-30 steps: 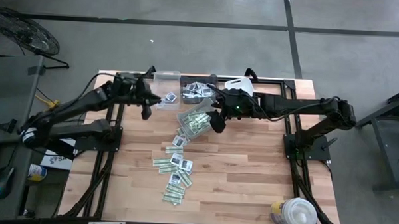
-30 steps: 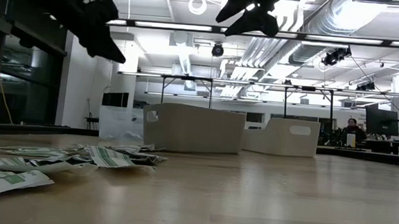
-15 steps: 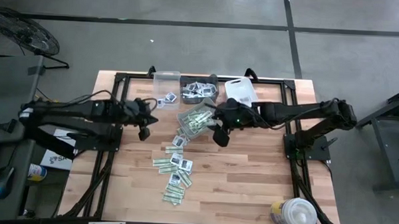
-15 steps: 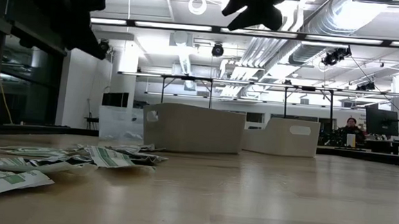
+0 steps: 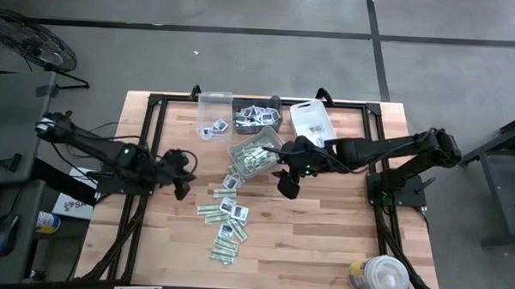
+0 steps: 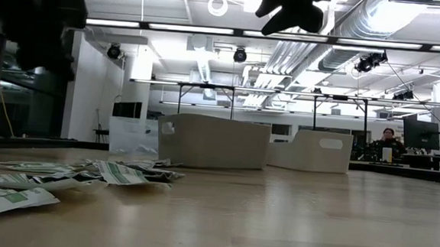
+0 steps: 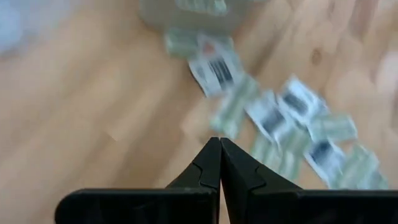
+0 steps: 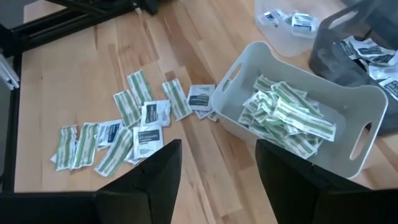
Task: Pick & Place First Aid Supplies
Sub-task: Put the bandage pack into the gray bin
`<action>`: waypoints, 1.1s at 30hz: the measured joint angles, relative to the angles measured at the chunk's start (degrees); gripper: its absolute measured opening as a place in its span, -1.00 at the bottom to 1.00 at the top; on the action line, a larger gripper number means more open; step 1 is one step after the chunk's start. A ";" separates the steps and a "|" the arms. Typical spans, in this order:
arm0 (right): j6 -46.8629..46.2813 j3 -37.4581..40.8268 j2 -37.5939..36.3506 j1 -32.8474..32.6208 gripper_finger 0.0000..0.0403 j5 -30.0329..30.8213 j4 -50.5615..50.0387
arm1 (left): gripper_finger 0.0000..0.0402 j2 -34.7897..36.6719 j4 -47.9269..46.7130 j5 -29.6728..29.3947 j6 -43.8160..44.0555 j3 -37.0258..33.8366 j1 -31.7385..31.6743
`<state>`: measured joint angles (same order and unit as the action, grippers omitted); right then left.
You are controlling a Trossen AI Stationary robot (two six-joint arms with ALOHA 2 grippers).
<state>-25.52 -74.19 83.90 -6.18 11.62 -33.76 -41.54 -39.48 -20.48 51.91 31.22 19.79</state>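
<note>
The left gripper (image 5: 182, 169) hangs over bare table (image 5: 323, 241), with the trail of packets (image 5: 228, 214) off to its right. The right gripper (image 5: 288, 184) sits on the trail's other side, just beside the tilted bin (image 5: 253, 155) full of strips. Behind that bin three more bins (image 5: 258, 117) line the table's far edge. A tub (image 5: 378, 276) stands at the near right corner.

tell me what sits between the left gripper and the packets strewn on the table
Nothing: in the high view only bare wood separates the left gripper, its fingers shut and empty, from the scattered packets.
</note>
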 joint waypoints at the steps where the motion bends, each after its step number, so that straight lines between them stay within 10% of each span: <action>1: 0.01 0.00 0.00 -0.16 -0.01 -0.01 0.00 | -0.99 -0.02 0.01 1.82 0.86 -0.52 0.84; 12: 1.19 0.00 0.02 -0.36 -0.01 -0.16 -0.60 | -0.95 -7.72 4.70 20.01 -25.84 -2.22 2.78; 21: 3.88 1.28 -0.56 -1.01 -0.01 2.83 -4.75 | -0.27 -20.49 13.06 19.99 -33.54 -2.20 2.75; 33: -4.31 34.11 -18.54 -1.35 -0.01 -1.08 32.29 | 0.26 -25.07 16.79 18.90 -32.40 -2.18 2.75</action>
<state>-29.82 -40.08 65.36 -7.53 10.53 -1.46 -66.61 -22.69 -1.58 19.51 29.04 22.55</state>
